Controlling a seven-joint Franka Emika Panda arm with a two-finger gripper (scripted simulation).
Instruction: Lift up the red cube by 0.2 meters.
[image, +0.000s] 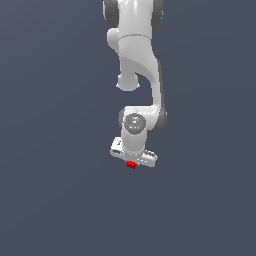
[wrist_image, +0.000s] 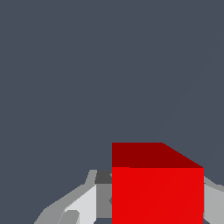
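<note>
- One red cube (image: 131, 164) (wrist_image: 157, 188), sitting between the fingers (wrist_image: 83, 205).
- One white gripper (image: 133, 159), clamped on that cube.
- One arm (image: 137, 65), reaching down from above.

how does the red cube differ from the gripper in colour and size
The red cube is bright red with plain flat faces; the gripper is white and grey. In the exterior view the cube is far narrower than the gripper. Both sit at the same spot, the cube between the fingers.
</note>
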